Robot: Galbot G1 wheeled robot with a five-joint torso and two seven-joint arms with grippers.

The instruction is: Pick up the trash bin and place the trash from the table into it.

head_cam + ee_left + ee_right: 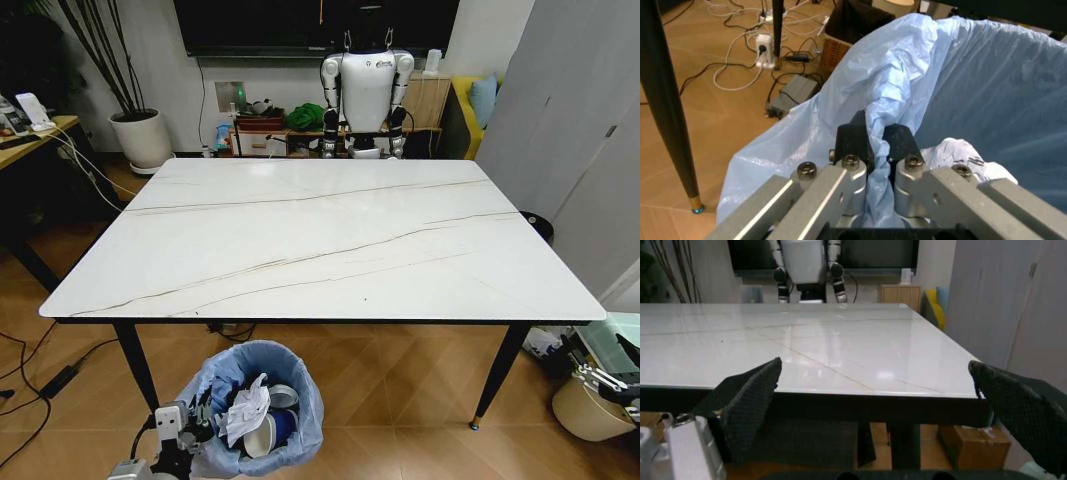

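Note:
The trash bin (262, 405), lined with a crinkled light-blue bag, hangs from my left gripper just in front of the table's near edge. Inside it lie trash pieces: a crumpled white tissue (245, 408) and a blue-white paper cup (270, 433). My left gripper (186, 424) is at the bin's left rim. In the left wrist view the gripper (873, 142) is shut on a fold of the bag (893, 95) at the rim, with tissue (960, 152) beyond. The marble-look table (330, 240) spreads ahead. My right gripper (875, 365) is open, low at the table's right front corner (600, 378).
The table's black legs (135, 365) flank the bin. A beige tub (588, 412) sits on the floor at the right. Cables and a power strip (763, 47) lie on the wood floor at left. Another robot (367, 90) stands behind the table, a plant pot (141, 138) at back left.

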